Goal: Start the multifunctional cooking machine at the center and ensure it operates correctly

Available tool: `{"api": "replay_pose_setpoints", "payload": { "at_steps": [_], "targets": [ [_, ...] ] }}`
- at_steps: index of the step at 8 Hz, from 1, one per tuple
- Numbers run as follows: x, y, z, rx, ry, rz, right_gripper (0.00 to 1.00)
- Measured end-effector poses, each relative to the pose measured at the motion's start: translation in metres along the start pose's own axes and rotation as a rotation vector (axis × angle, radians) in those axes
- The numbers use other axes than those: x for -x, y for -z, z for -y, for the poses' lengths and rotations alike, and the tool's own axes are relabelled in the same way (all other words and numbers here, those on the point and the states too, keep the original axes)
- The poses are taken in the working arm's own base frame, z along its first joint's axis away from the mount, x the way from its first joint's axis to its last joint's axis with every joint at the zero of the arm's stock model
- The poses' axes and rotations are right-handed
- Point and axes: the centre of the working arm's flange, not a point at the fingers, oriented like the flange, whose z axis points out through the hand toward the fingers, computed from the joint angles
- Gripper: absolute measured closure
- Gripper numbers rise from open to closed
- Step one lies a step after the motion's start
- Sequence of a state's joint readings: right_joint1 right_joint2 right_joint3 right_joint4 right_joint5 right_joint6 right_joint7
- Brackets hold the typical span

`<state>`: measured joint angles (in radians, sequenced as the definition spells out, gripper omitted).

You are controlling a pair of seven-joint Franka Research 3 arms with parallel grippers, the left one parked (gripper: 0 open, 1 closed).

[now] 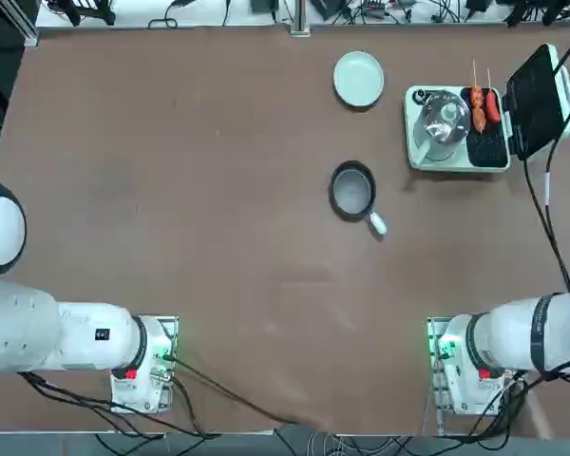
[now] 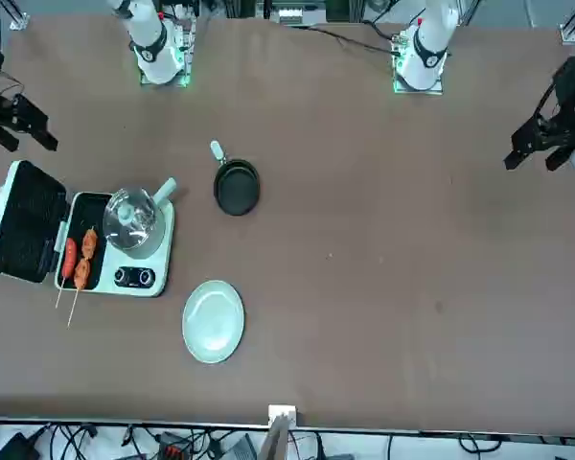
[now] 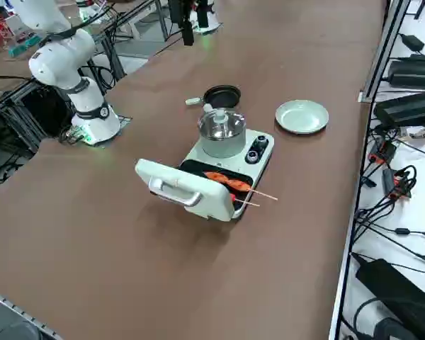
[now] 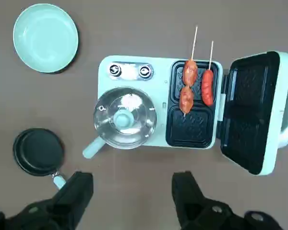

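Note:
The multifunctional cooking machine [image 4: 129, 61] is pale green, with two small dials [image 4: 114, 70] on its panel. Its glass-lidded steel pot [image 4: 125, 117] stands beside a black grill plate [image 4: 191, 127] that carries skewered sausages [image 4: 187, 86]. The hinged black lid [image 4: 252, 110] lies swung open. The machine [image 1: 461, 165] sits at the table's far right in the top view and shows in the front view [image 2: 139, 279] and right side view [image 3: 258, 152]. My right gripper [image 4: 132, 184] hangs high above the table on the near side of the machine, open and empty, also seen from the front [image 2: 21, 132].
A small black frying pan [image 1: 351, 190] with a white handle lies left of the machine, nearer my base. A round pale green plate [image 1: 358, 78] sits beyond it. A black cable [image 1: 549, 228] runs from my arm along the table's right side.

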<state>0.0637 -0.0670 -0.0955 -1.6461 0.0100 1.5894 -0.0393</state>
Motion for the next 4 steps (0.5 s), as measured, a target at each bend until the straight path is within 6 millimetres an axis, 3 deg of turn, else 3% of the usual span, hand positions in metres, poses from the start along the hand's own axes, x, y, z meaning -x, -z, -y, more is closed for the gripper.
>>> {"api": "replay_pose_setpoints", "payload": {
  "at_steps": [4],
  "targets": [
    [-0.0093, -0.0088, 0.0034, 0.004, 0.012, -0.046, 0.0]
  ]
}}
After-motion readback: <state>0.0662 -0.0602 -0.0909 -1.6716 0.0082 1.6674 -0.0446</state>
